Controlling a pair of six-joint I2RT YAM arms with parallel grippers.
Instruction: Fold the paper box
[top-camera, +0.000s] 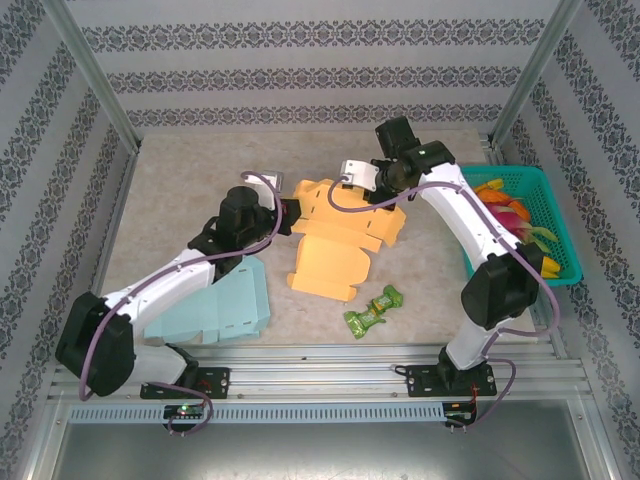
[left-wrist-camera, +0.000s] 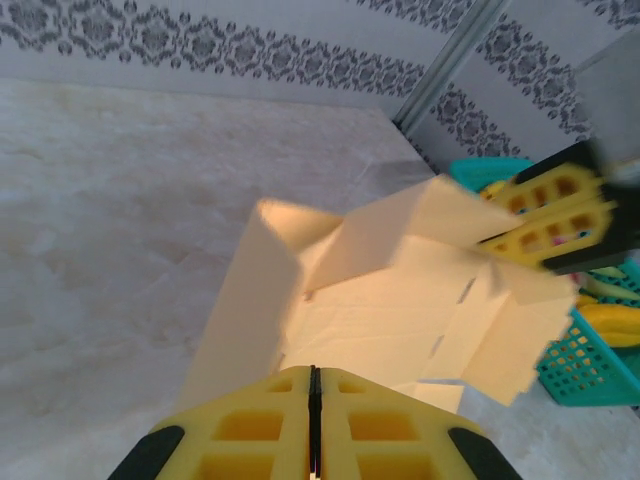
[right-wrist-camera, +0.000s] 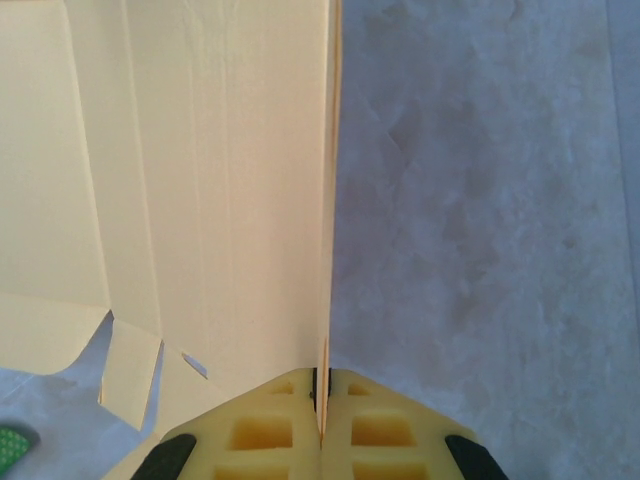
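The orange paper box (top-camera: 340, 240) is held up part-folded above the table's middle, with its flaps raised at the far end. My left gripper (top-camera: 291, 215) sits at the box's left edge. In the left wrist view its jaws (left-wrist-camera: 315, 372) are shut with no paper showing between them, and the box floor (left-wrist-camera: 380, 320) and a raised wall lie just ahead. My right gripper (top-camera: 383, 188) is at the box's far right. It is shut (right-wrist-camera: 322, 375) on the thin edge of an upright box panel (right-wrist-camera: 200, 200).
A light blue folded paper box (top-camera: 225, 305) lies under the left arm. Green candy wrappers (top-camera: 372, 312) lie near the front. A teal basket (top-camera: 560, 265) of fruit stands at the right, next to the right arm. Patterned walls enclose the table.
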